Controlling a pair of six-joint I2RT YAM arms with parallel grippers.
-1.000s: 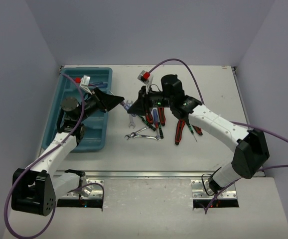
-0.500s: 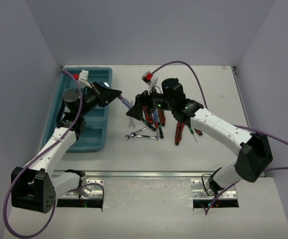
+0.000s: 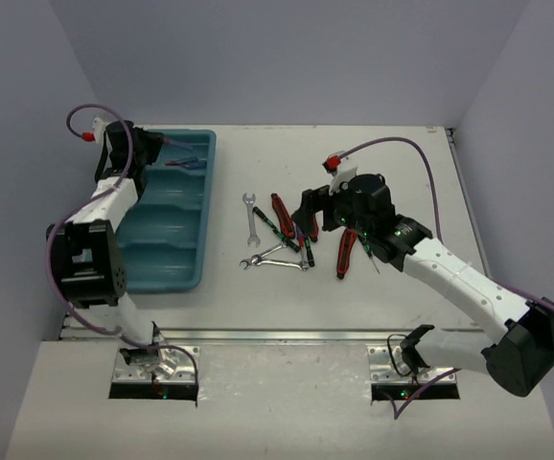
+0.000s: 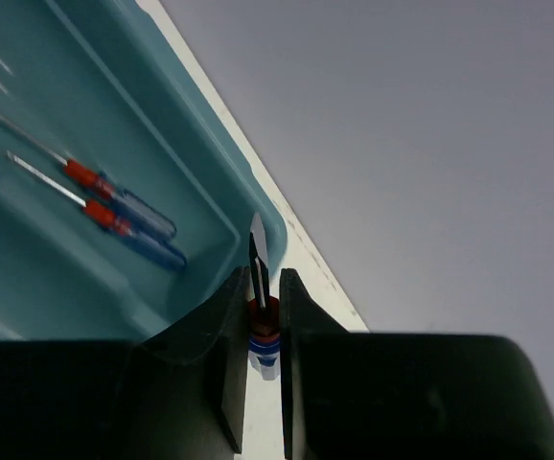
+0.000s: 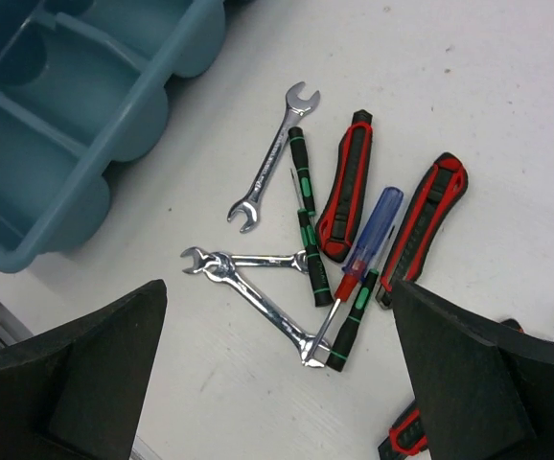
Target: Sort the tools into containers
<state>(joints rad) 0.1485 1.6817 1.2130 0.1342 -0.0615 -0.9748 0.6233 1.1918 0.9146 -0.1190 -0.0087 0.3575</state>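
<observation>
My left gripper (image 4: pixel 263 278) is shut on a screwdriver (image 4: pixel 259 257) with a red and blue handle, its shaft sticking out past the fingertips. It hangs at the far corner of the teal tray (image 4: pixel 210 172) (image 3: pixel 162 235). Two blue-and-red screwdrivers (image 4: pixel 128 218) (image 3: pixel 185 163) lie in the tray's end compartment. My right gripper (image 5: pixel 275 287) (image 3: pixel 313 213) stands open above the pile of tools. There I see silver wrenches (image 5: pixel 272 158) (image 5: pixel 263 302), a blue screwdriver (image 5: pixel 371 235), black-green screwdrivers (image 5: pixel 313 259) and red-and-black handles (image 5: pixel 346 187).
More red-and-black utility knives lie right of the pile, under my right arm. The tray's other compartments (image 5: pixel 37 125) hold nothing that I can see. Grey walls close in the table on three sides, and the left arm's purple cable (image 3: pixel 66 125) loops near the left wall.
The right gripper let go of the screwdriver, opened wide and drew back over the pile. The left gripper closed on it and swung it left to the tray's far corner.
</observation>
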